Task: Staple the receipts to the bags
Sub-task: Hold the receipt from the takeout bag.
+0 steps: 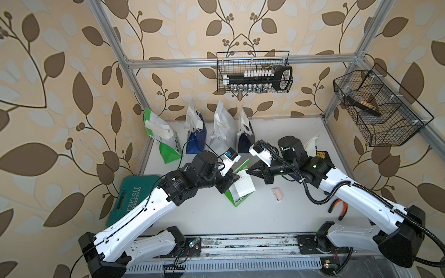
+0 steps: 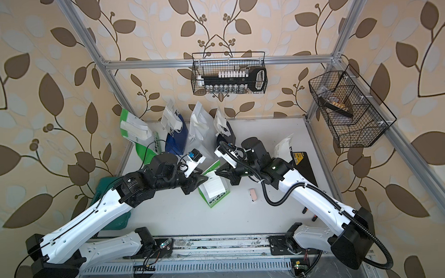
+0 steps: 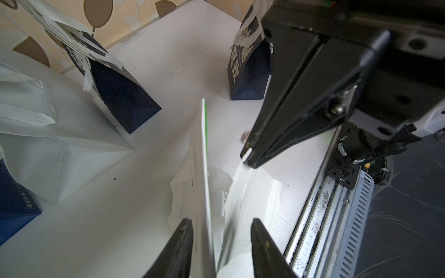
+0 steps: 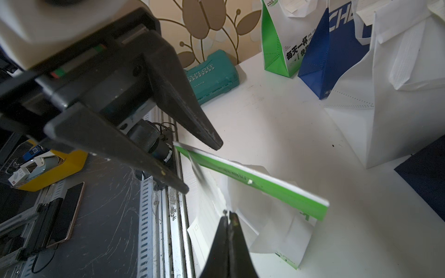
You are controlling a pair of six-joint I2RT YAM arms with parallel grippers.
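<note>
Receipt (image 1: 244, 184) sits pinched in right claw (image 3: 249, 158); left claw (image 3: 221, 220) gapes astride bag (image 3: 204, 149).

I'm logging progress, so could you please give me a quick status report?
Left gripper open, straddling green-and-white paper bag edge. Right gripper shut on pale paper receipt over that bag. Nothing blocking; small pink-and-white object lies apart on table.

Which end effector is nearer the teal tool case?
Left. The left end effector straddles an edge of the green-and-white bag, on the side toward the teal tool case; the right end effector, shut on the receipt, is beyond the bag, farther off.
</note>
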